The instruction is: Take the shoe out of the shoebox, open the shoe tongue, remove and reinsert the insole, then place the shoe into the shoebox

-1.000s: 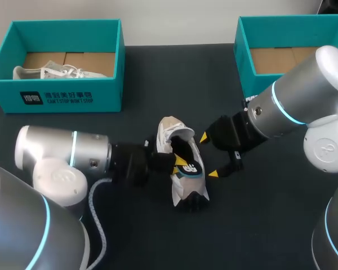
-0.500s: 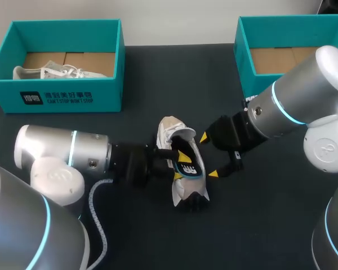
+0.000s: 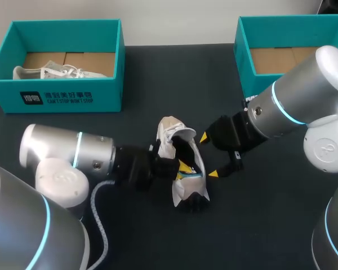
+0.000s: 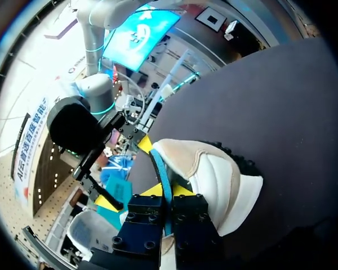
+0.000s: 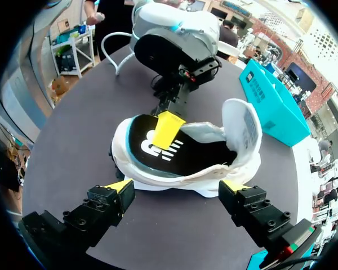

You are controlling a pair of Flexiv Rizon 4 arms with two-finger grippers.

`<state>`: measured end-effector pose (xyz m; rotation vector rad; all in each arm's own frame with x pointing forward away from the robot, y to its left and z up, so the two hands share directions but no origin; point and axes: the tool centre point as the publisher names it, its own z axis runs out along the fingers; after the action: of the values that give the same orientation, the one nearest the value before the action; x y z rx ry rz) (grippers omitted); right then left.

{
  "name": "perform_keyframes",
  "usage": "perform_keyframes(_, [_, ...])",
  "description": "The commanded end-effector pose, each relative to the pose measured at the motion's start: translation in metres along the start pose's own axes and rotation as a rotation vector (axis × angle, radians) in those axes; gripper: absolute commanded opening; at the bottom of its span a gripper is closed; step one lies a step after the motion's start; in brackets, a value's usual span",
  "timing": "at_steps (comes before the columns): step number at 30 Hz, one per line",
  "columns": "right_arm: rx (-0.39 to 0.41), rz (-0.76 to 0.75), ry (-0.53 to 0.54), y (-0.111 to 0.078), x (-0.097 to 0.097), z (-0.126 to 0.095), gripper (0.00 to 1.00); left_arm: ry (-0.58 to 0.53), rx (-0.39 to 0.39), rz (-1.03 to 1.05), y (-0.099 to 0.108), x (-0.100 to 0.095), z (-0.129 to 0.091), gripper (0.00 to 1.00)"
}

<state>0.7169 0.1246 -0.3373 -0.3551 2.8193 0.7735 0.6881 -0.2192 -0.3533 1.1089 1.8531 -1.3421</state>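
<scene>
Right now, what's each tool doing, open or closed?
Left tool: closed on the insole, at its blue edge.
Right tool: open, holding nothing.

L arm [image 3: 73, 154] & R arm [image 3: 304, 101]: silver rounded shells, cyan rings, white end caps. L gripper [image 4: 166, 190] & R gripper [image 5: 176, 185]: black, blocky, hex screws, yellow tips. Grey cable [image 3: 93, 211] off L arm.

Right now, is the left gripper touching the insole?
Touching. The left wrist view shows the left gripper closed on the insole, with the insole's blue edge pinched between its two fingers.
</scene>
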Motion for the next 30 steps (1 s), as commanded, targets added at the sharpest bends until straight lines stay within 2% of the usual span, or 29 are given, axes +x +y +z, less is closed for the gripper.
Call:
perform_keyframes(1, [0.003, 0.001, -0.002, 0.001, 0.001, 0.001, 1.00, 0.013, -0.018, 0.003, 0.011, 0.001, 0.005, 0.00])
perform_keyframes(5, [0.003, 0.001, -0.002, 0.001, 0.001, 0.001, 1.00, 0.029, -0.044, 0.006, 0.017, 0.004, 0.000, 0.00])
perform_keyframes(10, [0.003, 0.001, -0.002, 0.001, 0.001, 0.001, 1.00, 0.029, -0.040, -0.010, 0.016, 0.007, 0.001, 0.00])
perform_keyframes(11, [0.003, 0.001, -0.002, 0.001, 0.001, 0.001, 1.00, 0.025, -0.035, -0.010, 0.014, 0.006, 0.001, 0.10])
perform_keyframes(13, [0.003, 0.001, -0.002, 0.001, 0.001, 0.001, 1.00, 0.013, -0.031, -0.013, 0.010, 0.004, 0.000, 0.47])
perform_keyframes(14, [0.003, 0.001, -0.002, 0.001, 0.001, 0.001, 1.00, 0.008, -0.028, -0.013, 0.008, 0.002, -0.001, 0.51])
perform_keyframes(18, [0.003, 0.001, -0.002, 0.001, 0.001, 0.001, 1.00, -0.018, -0.021, -0.016, 0.004, -0.005, -0.008, 0.56])
perform_keyframes(24, [0.003, 0.001, -0.002, 0.001, 0.001, 0.001, 1.00, -0.047, -0.002, 0.004, -0.008, -0.021, -0.016, 0.57])
perform_keyframes(26, [0.003, 0.001, -0.002, 0.001, 0.001, 0.001, 1.00, -0.061, 0.007, 0.013, -0.013, -0.025, -0.018, 0.62])
perform_keyframes(30, [0.003, 0.001, -0.002, 0.001, 0.001, 0.001, 1.00, -0.072, 0.016, 0.013, -0.020, -0.032, -0.020, 0.60])
